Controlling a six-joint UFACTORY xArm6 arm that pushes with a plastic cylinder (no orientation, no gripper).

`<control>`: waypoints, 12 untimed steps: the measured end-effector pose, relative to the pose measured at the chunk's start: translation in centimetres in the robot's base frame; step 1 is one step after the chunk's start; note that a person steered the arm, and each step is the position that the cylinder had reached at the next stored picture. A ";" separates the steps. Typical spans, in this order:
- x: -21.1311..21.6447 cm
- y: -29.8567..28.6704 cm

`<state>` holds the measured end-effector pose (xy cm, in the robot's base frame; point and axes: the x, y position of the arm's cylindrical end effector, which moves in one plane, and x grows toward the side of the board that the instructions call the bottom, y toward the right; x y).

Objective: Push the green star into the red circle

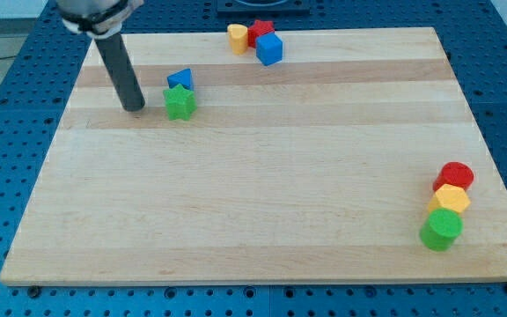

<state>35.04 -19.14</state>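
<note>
The single camera looked down at a slant over the wooden board [262, 176], taking in nearly its whole surface from moderate distance.

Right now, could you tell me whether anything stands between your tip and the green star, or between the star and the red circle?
Nothing visible does. My tip sits just to the view's left of the green star, bare board between. The board is bare from the star to the red circle at lower right.

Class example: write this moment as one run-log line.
tip: view's left of green star, small gap | blue block touching star's top | red circle: far lower right, by yellow block | push not started
</note>
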 end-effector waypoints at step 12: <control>13.4 26.6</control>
<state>48.43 7.48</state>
